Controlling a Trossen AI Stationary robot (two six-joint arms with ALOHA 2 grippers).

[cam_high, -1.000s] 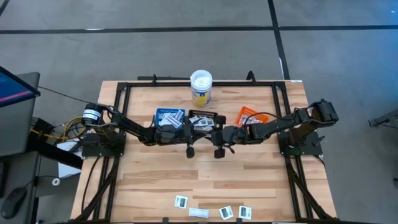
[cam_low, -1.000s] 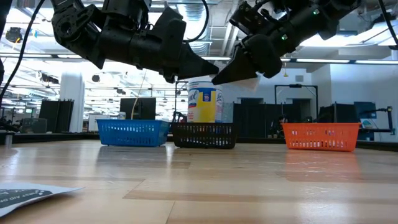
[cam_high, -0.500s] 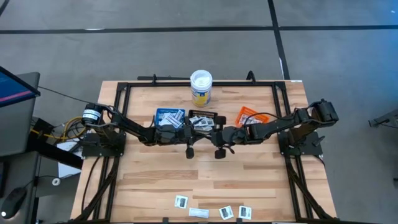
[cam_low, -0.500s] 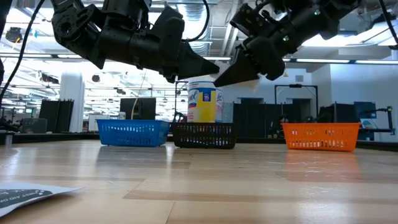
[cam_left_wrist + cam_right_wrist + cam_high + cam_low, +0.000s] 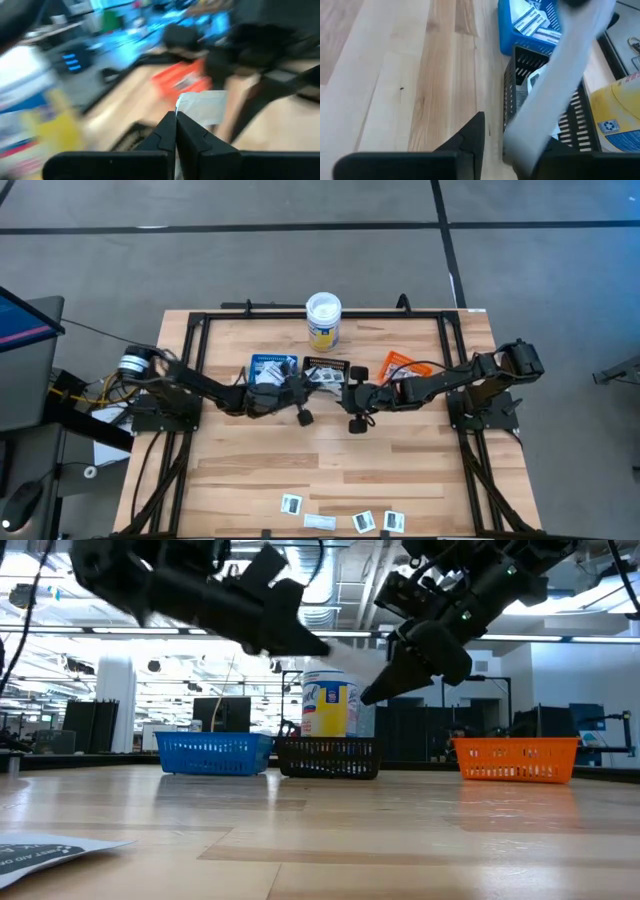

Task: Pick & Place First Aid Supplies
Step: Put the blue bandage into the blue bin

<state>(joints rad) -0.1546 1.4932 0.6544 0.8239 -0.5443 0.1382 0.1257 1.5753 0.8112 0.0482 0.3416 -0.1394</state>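
Above the middle of the surface (image 5: pixel 320 460), the two claws meet tip to tip over the row of small trays. The left claw (image 5: pixel 176 116) has its fingers pressed together on a white packet (image 5: pixel 202 106), which sticks out past the fingertips. The right claw (image 5: pixel 512 137) faces it from 3 o'clock; its fingers stand apart, with the same packet, blurred, lying across the gap against one finger, so the right claw is not gripping it. In the low view both claws hang well clear of the wood, the packet a pale patch between them.

Directly beneath them sits the black tray (image 5: pixel 325 368) with several packets inside. The blue tray (image 5: pixel 271 365), also holding packets, touches it at 9 o'clock, and the orange tray (image 5: pixel 397 365) lies apart at 3 o'clock, partly covered by the right arm. A yellow-labelled tub (image 5: pixel 323 321) with a white lid stands upright at 12 o'clock, behind the trays. Four loose packets (image 5: pixel 364 521) lie in a row at the 6 o'clock edge, well apart from the arms.
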